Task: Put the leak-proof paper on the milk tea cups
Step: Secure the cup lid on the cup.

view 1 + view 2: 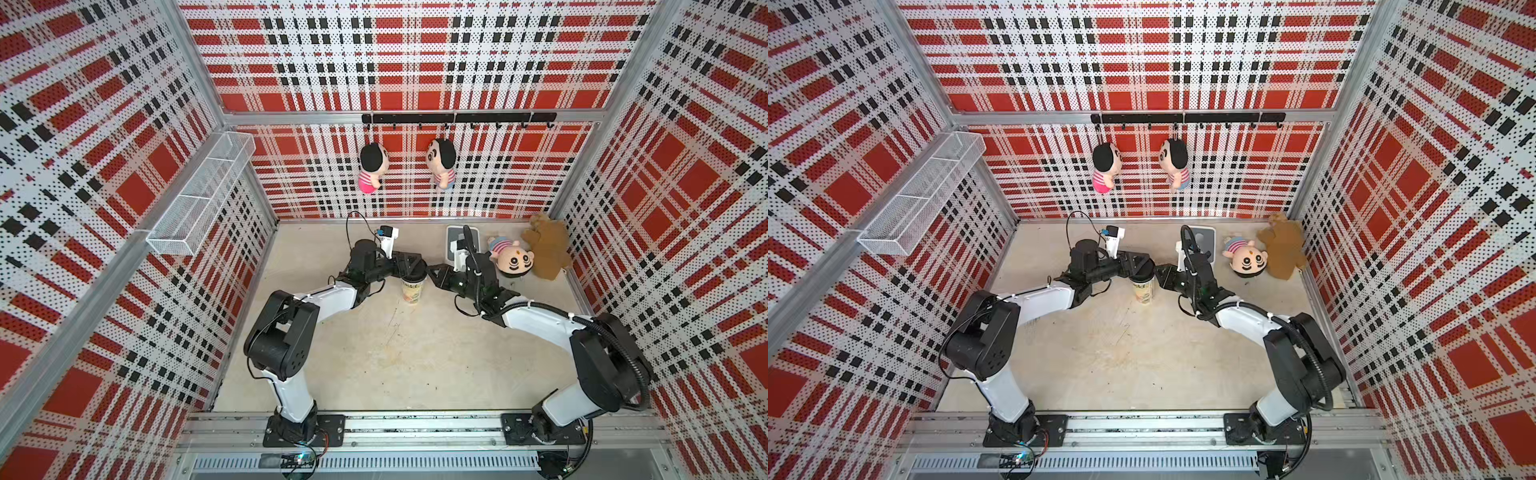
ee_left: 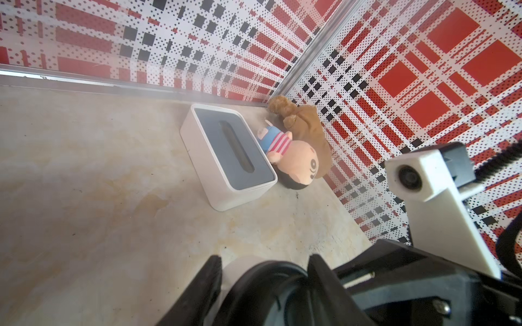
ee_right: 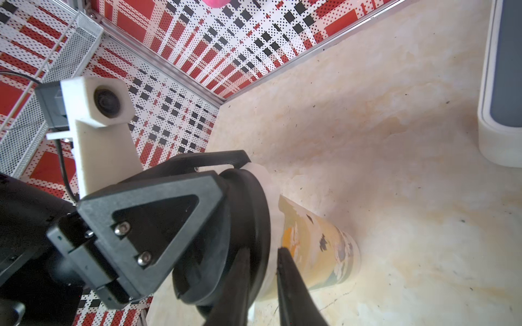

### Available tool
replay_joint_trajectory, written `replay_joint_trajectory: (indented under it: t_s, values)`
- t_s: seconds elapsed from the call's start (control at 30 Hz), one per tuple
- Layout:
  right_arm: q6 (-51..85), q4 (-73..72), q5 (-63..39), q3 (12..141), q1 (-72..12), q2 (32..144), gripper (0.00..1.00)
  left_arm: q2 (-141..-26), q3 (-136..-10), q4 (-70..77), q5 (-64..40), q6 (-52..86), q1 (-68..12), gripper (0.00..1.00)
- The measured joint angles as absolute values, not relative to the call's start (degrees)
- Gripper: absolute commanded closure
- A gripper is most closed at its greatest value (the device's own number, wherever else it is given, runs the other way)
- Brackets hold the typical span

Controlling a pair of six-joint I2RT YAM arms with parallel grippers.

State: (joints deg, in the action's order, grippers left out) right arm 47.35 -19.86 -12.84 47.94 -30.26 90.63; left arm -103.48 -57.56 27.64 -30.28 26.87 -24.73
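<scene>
A pale, marbled beige tabletop (image 1: 395,353) lies inside a booth of perforated panels printed in red, black and white plaid. A white wire basket (image 1: 199,195) hangs on the left wall, and a black hook rail (image 1: 457,118) on the back wall carries two small plush dolls (image 1: 372,172). At the far right of the tabletop sit a white box with a grey slotted top (image 2: 228,158), a striped plush doll (image 1: 509,255) lying just beside it, and a brown plush toy (image 1: 546,247) in the corner.

The milk tea cup (image 1: 412,289) stands upright near the middle of the far half of the tabletop, with both arms meeting over its mouth. A black round lid (image 3: 248,225) sits at the top of the cup, and a thin white edge of the leak-proof paper (image 3: 260,172) shows between lid and rim.

The left gripper (image 1: 409,266) reaches in from the cup's left with its jaws partly spread on either side of the lid, gripping it at the rim. The right gripper (image 3: 264,271) comes from the cup's right; in its wrist view the two black fingers (image 3: 293,285) stand narrowly apart at the lid's edge and the cup's upper wall. Whether they pinch anything, I cannot tell.
</scene>
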Motion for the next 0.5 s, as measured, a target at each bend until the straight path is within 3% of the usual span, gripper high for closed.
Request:
replay_joint_trajectory:
  t_s: [0.33, 0.5]
  values:
    - [51.9, -39.5, -12.2, 39.0, -31.0, 92.1, 0.87, -103.5, -57.5, 27.8, -31.4, 26.5, -24.7, 0.48]
    - [52.5, -40.1, -11.8, 39.2, -31.4, 92.2, 0.81, -103.5, -57.5, 27.8, -31.6, 26.5, -24.6, 0.48]
